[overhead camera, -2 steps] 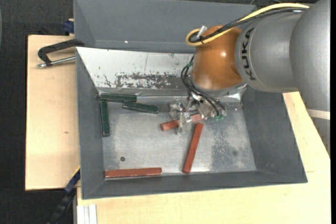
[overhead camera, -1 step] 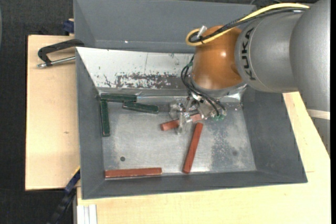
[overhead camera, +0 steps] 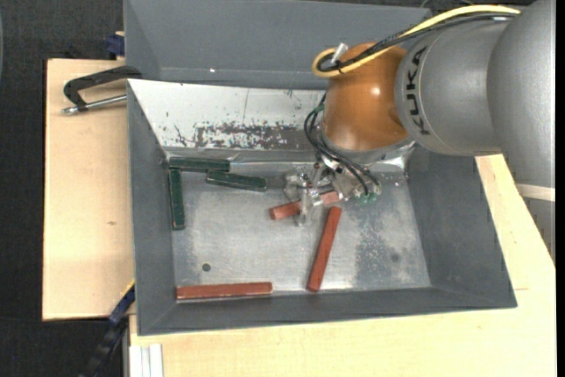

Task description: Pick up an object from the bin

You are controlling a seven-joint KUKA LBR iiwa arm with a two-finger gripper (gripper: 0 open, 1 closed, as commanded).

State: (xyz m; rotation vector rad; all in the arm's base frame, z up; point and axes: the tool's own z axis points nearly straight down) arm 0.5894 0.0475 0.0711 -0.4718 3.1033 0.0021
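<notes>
My gripper point(overhead camera: 308, 199) is low over the middle of the bin floor, under the orange wrist cover. Right at its fingertips lies a small red-brown block point(overhead camera: 284, 211); whether the fingers are round it I cannot tell. A long red-brown stick point(overhead camera: 324, 248) lies just below and to the right of the gripper, slanting towards the front wall. A dark green stick point(overhead camera: 237, 182) lies to the left of the gripper near the back wall.
Another dark green stick point(overhead camera: 177, 199) runs upright along the left wall, and one more point(overhead camera: 199, 163) lies along the back edge. A red-brown stick point(overhead camera: 224, 290) lies flat against the front wall. The arm covers the bin's upper right.
</notes>
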